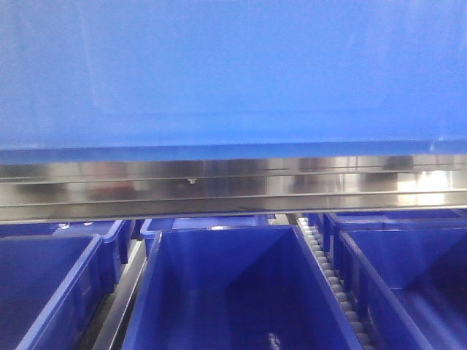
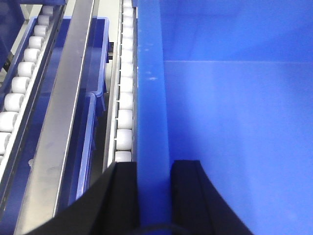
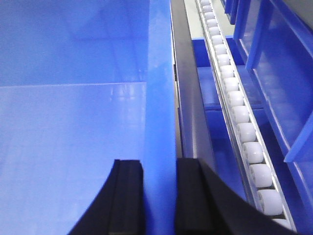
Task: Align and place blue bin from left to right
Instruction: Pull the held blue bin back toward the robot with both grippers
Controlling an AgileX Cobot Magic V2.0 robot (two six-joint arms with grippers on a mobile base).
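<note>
The blue bin [image 1: 233, 73] is a large bright-blue plastic crate. Its smooth, flat side wall fills the upper half of the front view, level above a steel rail [image 1: 233, 186]. Its thick side walls stand upright, one pinched by the left gripper [image 2: 154, 169], the other by the right gripper [image 3: 160, 169].

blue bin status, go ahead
Left gripper shut on left wall, right gripper shut on right wall. Blue bin held both sides, above steel rail. Roller tracks close alongside each wall.
</note>
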